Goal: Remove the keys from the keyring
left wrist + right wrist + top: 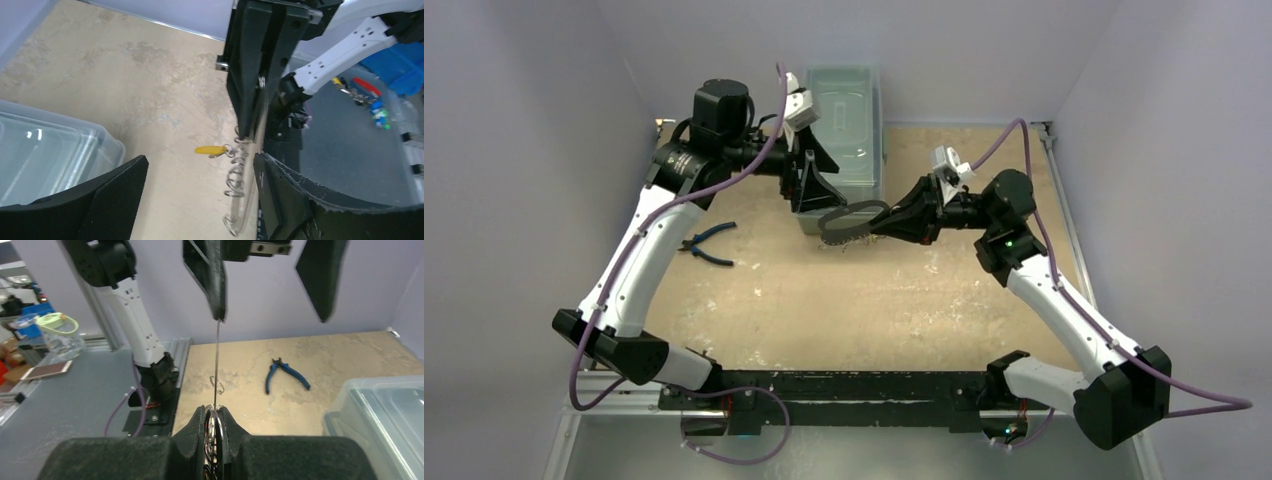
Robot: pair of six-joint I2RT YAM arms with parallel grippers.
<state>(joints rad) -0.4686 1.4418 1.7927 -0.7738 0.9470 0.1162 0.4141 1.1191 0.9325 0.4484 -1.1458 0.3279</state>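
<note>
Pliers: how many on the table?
1. The pliers lie on the table, left of the bin in the top view, untouched. Others may be hidden.

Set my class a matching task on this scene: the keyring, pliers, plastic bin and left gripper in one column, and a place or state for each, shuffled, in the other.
Column one
1. keyring
2. blue-handled pliers
3. clear plastic bin
4. left gripper

Column two
a. fingers spread open
b. lying flat on the table
c. clamped in the right gripper
d. standing at the table's far edge

Pairs: 1-c, 2-b, 3-d, 4-a
</note>
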